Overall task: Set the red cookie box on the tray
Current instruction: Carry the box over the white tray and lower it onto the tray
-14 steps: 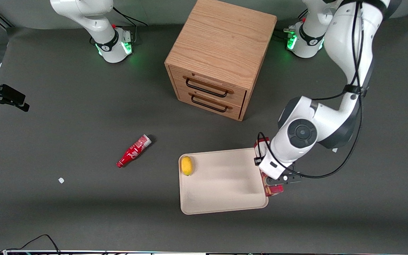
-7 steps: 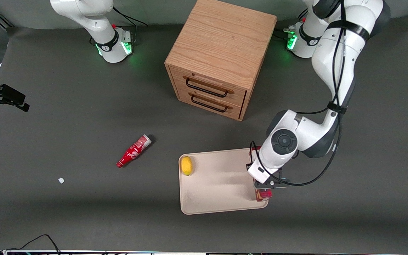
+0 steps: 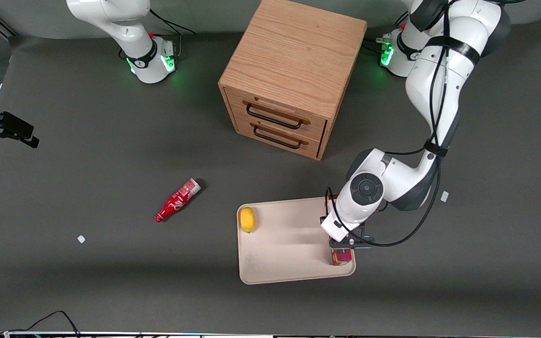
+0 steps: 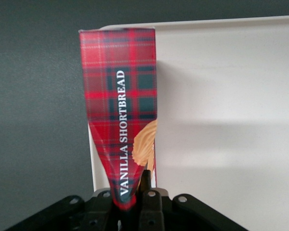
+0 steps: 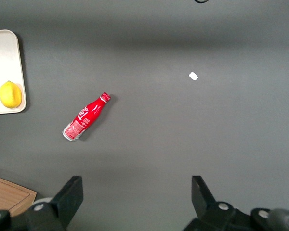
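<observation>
The red cookie box (image 4: 121, 106), tartan-patterned with "VANILLA SHORTBREAD" on it, hangs from my left gripper (image 4: 133, 195), which is shut on its end. Seen from the front, the box (image 3: 342, 256) is mostly hidden under the wrist and gripper (image 3: 345, 241); only its end shows. It hovers over the cream tray (image 3: 289, 263) at the edge toward the working arm's end of the table. In the wrist view the box overlaps the tray's rim (image 4: 93, 159), partly over the tray floor and partly over the grey table.
A yellow lemon (image 3: 247, 219) lies on the tray at its edge toward the parked arm. A red soda bottle (image 3: 177, 200) lies on the table toward the parked arm's end. A wooden two-drawer cabinet (image 3: 294, 70) stands farther from the front camera than the tray.
My left gripper has lowered the box toward the tray's rim.
</observation>
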